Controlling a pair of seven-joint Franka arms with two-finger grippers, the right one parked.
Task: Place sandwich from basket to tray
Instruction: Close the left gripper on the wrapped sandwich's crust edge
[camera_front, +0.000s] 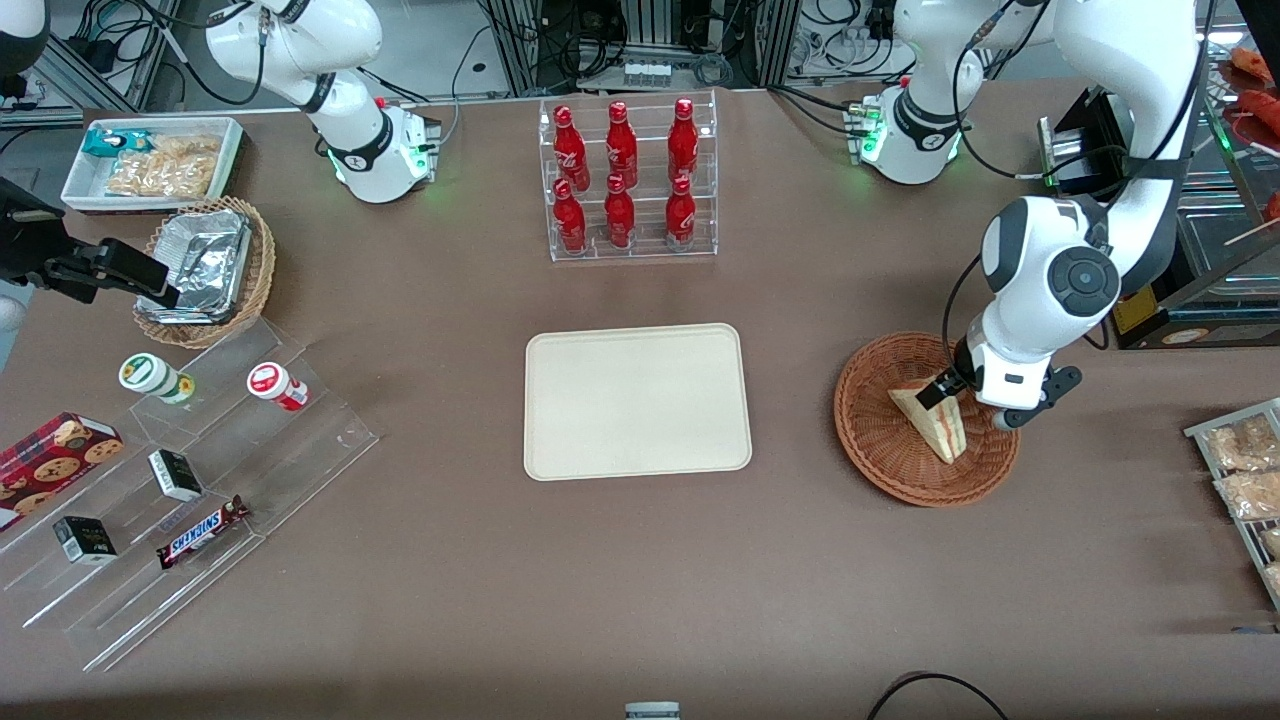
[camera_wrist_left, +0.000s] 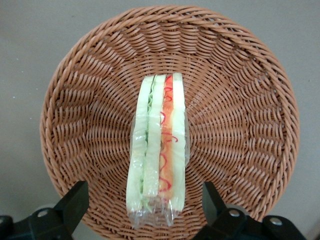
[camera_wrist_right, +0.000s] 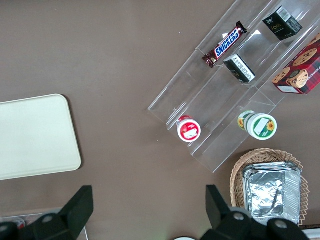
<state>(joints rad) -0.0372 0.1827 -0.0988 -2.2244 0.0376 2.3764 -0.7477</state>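
below open fingers: sandwich, gripper.

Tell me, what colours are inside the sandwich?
Green, orange and red layers between white bread on the sandwich; clearest in the left wrist view.

One sandwich lies in one basket, with the one open tool above it. Near the basket sits one tray. Farther from the camera than the tray stand six red bottles.
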